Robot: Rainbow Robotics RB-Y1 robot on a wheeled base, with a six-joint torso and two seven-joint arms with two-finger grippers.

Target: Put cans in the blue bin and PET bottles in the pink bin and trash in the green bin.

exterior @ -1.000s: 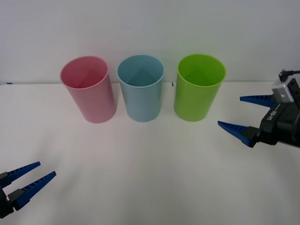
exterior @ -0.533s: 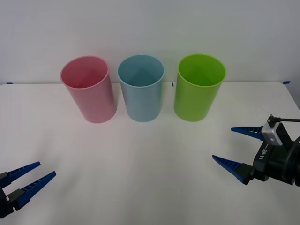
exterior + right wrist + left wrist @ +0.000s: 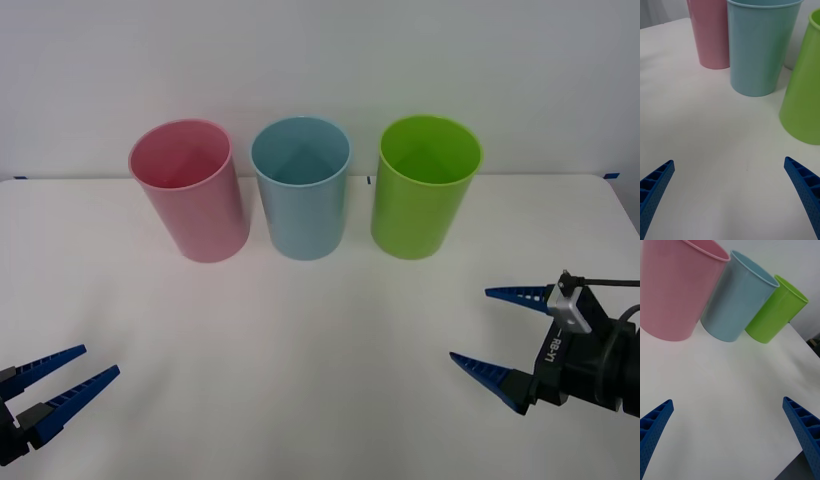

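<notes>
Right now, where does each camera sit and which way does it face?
Front view: above the arms, facing forward and down at the table; the left gripper and right gripper show.
Right wrist view: low over the table, facing the blue bin; its open fingers show.
Left wrist view: low, facing the pink bin; open fingers show.
All share the pink, blue and green bin.

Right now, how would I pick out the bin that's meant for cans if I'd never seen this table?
Look to the far edge of the white table, where three tall plastic cylinder bins stand in a row against the wall. The blue bin is the middle one, with the pink bin on its left and the green bin on its right. Its light-blue colour sets it apart.
</notes>
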